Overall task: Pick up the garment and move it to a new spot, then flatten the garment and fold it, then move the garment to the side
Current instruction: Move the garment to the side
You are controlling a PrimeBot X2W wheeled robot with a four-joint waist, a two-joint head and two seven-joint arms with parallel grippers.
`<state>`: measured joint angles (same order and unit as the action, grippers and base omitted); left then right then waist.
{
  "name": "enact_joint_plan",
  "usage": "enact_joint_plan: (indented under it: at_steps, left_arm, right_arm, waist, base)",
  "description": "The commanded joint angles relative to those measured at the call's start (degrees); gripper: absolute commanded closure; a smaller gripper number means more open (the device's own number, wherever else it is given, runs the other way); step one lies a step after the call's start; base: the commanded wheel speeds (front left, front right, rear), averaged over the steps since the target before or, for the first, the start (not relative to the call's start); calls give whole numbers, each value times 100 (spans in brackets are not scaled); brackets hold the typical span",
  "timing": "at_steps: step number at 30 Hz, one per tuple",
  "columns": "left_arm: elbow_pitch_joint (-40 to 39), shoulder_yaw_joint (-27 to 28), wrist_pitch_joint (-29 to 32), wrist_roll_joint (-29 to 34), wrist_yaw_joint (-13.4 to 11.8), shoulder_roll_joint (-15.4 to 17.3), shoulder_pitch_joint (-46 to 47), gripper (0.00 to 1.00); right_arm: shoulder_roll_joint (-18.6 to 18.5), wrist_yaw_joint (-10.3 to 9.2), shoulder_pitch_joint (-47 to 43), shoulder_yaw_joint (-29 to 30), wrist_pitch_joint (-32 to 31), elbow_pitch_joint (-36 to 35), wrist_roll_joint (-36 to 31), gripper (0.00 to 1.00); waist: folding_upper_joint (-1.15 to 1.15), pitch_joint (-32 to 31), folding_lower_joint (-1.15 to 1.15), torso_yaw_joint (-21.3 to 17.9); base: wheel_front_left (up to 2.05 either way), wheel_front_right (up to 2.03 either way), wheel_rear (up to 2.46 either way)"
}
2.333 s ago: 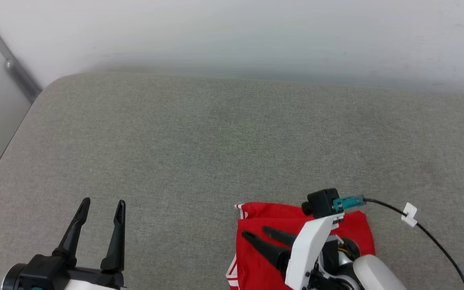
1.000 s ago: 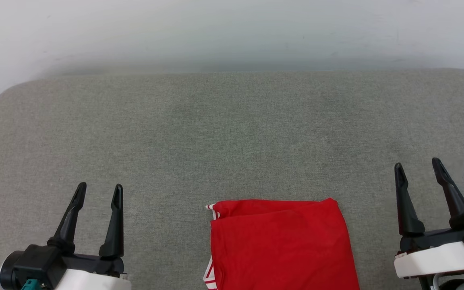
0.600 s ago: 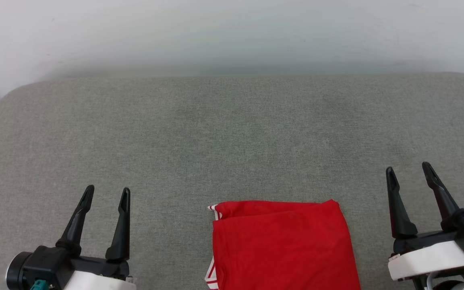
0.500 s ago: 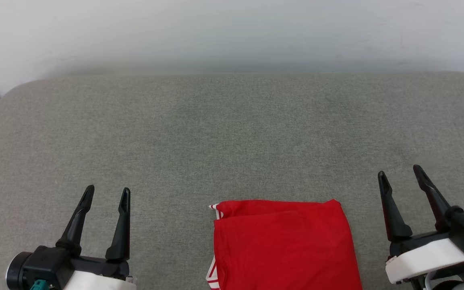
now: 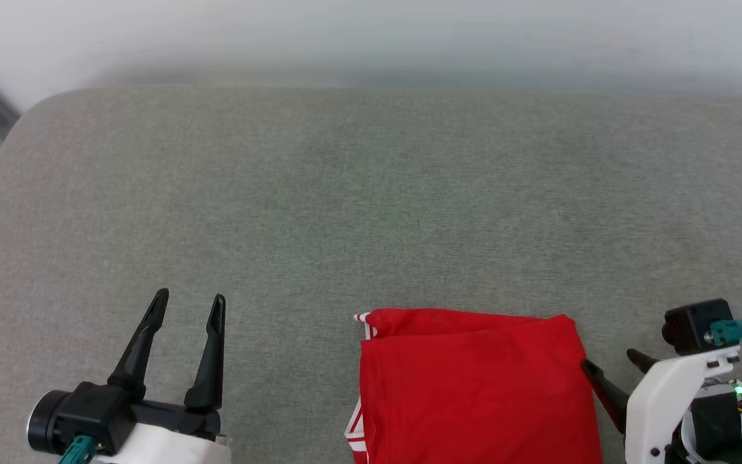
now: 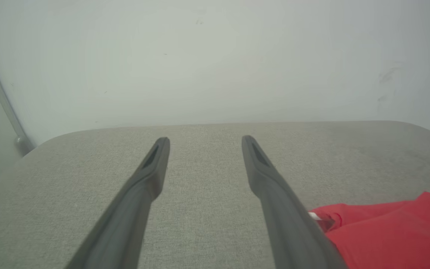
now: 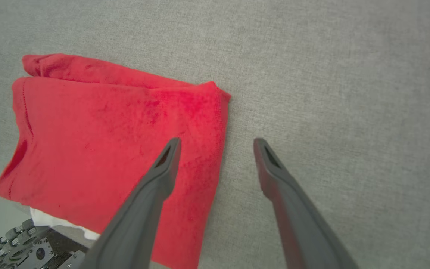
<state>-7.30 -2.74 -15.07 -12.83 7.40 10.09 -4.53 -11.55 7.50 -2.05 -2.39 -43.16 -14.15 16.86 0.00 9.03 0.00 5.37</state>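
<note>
Now that the right hand (image 5: 606, 358), fingers spread, has swung in from lower right to straddle the right edge of the folded garment (image 5: 467, 386) at bottom centre, moving it aside seems next, the left hand (image 5: 190, 296) likewise spread.

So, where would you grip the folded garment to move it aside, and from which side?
Its right-hand edge, from the right. The garment lies folded flat on the grey cushion, and that edge runs straight. The open right gripper straddles it, one finger over the red cloth, one over the cushion, so a pinch there probably catches the layers.
</note>
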Motion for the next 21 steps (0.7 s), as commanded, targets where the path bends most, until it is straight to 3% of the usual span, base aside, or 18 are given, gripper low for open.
enact_joint_plan:
  at_steps: [1,7,13,18,19,20,21]
  left_arm:
    - [2,-20,-12,-10,5,2,106,0]
    - [52,-146,-12,-36,5,14,280,0]
    - [105,-227,-12,-35,5,-16,375,0]
    - [173,-320,-12,-25,5,-55,402,0]
    - [184,-330,-12,-26,5,-64,416,0]
    - [186,-336,-12,-24,5,-68,439,0]
    - [188,-326,-12,-17,5,-74,461,0]
  right_arm:
    - [92,-2,123,48,-278,-27,35,0]
    - [319,-2,215,105,-999,276,-96,0]
    - [456,-1,255,181,-1084,840,-276,0]
    - [482,0,261,-86,-1042,1427,-378,0]
    - [434,7,298,-189,-932,1486,-404,50]
    - [390,7,344,-217,-797,1540,-449,94]
    - [294,7,384,-303,-718,1611,-510,100]
  waist:
    - [0,119,0,121]
    - [0,334,0,403]
    - [0,468,0,627]
    - [0,494,0,733]
    - [0,492,0,747]
    - [0,487,0,754]
    - [0,471,0,756]
  base:
    - [0,0,0]
    - [0,0,0]
    - [0,0,0]
    - [0,0,0]
    - [0,0,0]
    - [0,0,0]
    - [0,0,0]
